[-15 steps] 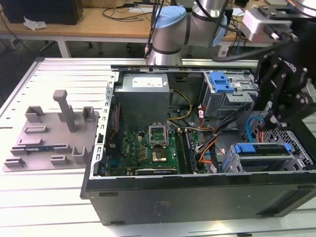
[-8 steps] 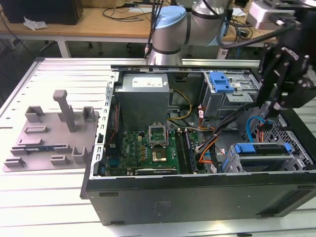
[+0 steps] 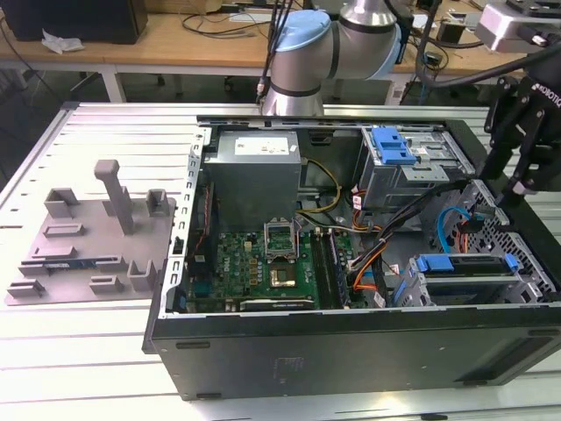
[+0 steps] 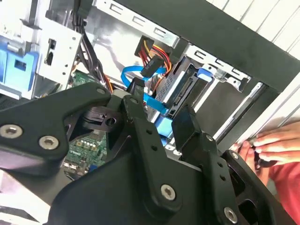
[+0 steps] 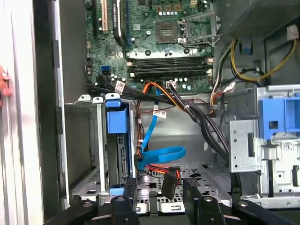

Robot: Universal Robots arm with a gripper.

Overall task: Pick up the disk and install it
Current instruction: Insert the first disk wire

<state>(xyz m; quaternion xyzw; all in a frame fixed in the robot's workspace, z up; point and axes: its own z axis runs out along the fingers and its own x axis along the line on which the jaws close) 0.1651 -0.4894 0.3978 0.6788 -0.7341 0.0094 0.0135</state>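
Fingers (image 5: 124,208) of the gripper (image 5: 160,199) stand nearest in the first wrist view. They are black and spread apart with nothing between them, and the frame edge cuts them off partway. Just beyond them a blue flat cable (image 5: 161,152) loops over red, yellow and black wires that end in a black connector (image 5: 169,180). Where either plugs in is hard to make out.

Beside the cable the disk (image 5: 116,123) stands on edge inside the metal drive cage (image 5: 99,140). Only its blue carrier frame and a thin dark strip of its side show, because the cage walls hide its broad faces. Farther on lies the motherboard (image 5: 159,51). A person's hand (image 5: 3,84) rests at the outer wall of the computer case (image 5: 44,117), with only its fingertips in frame.

In the exterior view the disk sits in the cage at the lower right of the frame. The gripper hangs above it at the right edge, its fingertips lost against the dark rim. At the left of the frame a grey fixture plate (image 3: 88,237) lies on the table (image 3: 79,368).
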